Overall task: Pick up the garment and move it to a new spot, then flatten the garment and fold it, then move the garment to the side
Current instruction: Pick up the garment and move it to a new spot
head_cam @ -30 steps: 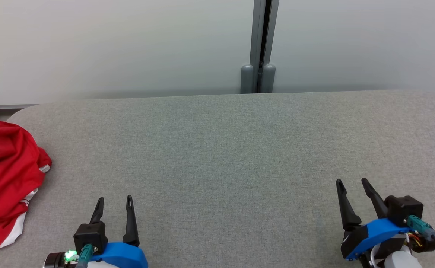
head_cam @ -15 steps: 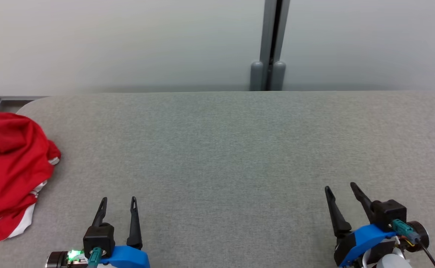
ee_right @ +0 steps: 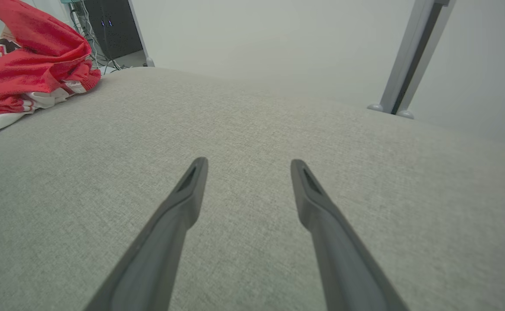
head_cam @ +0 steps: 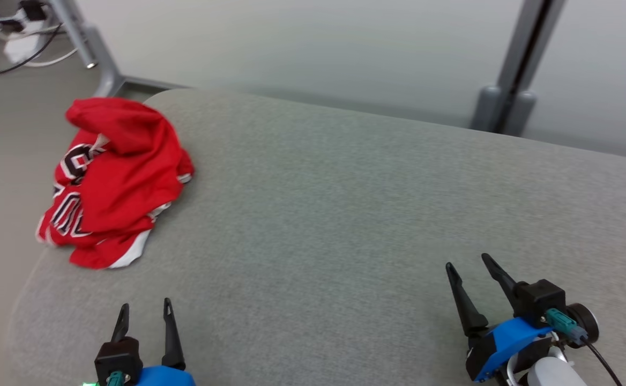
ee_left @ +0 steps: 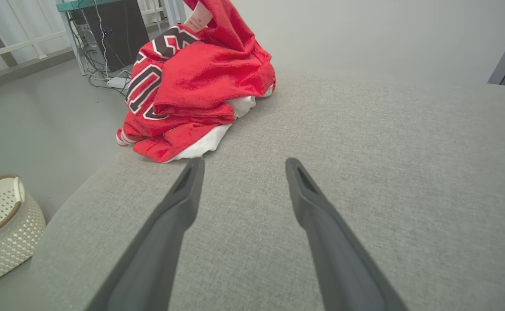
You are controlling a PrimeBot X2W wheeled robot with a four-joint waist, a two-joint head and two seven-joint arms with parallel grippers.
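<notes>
The main change over the last 1 second is in the head view: the whole picture has swung toward the robot's left and tilted, so the camera has turned and the things have not moved. The garment (head_cam: 117, 177), cut off by the frame edge a second ago, is now in full view. It is a crumpled red jersey with black-and-white lettering and a white lining showing at its near hem. It lies in a heap at the far-left corner of the grey desk (head_cam: 345, 214), right at the left rim, with some cloth seemingly lapping over the edge. Its bunched shape looks the same as before.

The left end effector (head_cam: 146, 303) hovers low over the near-left part of the desk, fingers spread wide with nothing between them, well short of the garment. The right end effector (head_cam: 467, 261) is likewise spread and empty, far off on the right side. Neither touches the cloth.

A white basket (ee_left: 1, 224) stands on the floor beside the desk's left edge, and cables (head_cam: 2, 37) lie on the floor beyond.

In my judgement, the turn lines the robot up on the garment for the first step, the pick-up, which has not yet begun. The left arm is the nearer one and seems best placed to reach it.
</notes>
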